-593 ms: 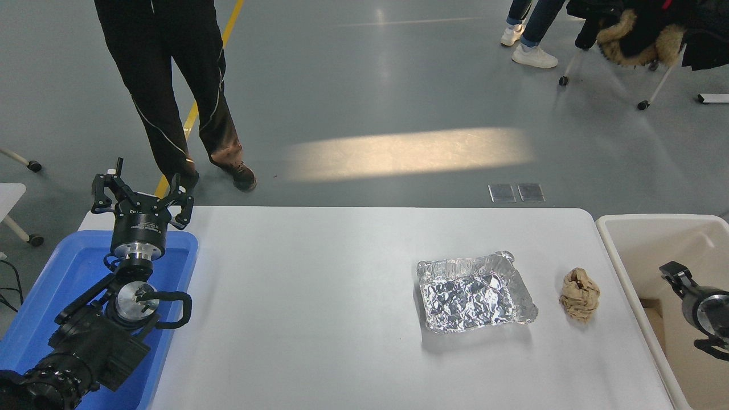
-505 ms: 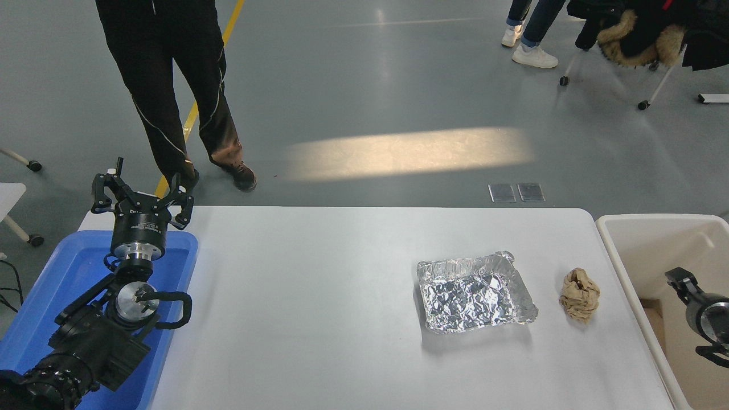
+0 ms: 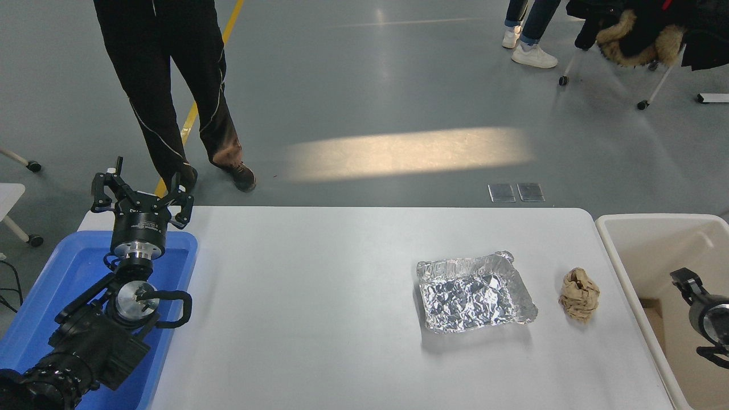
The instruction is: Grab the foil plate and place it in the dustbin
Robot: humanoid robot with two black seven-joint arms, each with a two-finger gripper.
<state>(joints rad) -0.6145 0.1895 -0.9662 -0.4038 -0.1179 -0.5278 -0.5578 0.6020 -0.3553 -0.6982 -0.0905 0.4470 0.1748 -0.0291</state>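
Observation:
The foil plate (image 3: 475,292) lies flat on the white table (image 3: 319,319), right of centre, crinkled and shiny with a wavy rim. The cream dustbin (image 3: 626,245) stands against the table's right edge, only partly in view. My right gripper (image 3: 686,282) is over the dustbin at the picture's right edge, well to the right of the plate and apart from it; most of it is cut off. My left gripper (image 3: 142,196) is parked by the table's far left corner, open and empty.
A small crumpled brown paper ball (image 3: 579,294) sits between the foil plate and the dustbin. A bright blue tub (image 3: 62,273) lies under my left arm. A person in dark trousers (image 3: 171,85) stands beyond the table's far left corner.
My right arm has drawn back a little toward the right edge, over the dustbin. The foil plate, paper ball and left arm have not moved.

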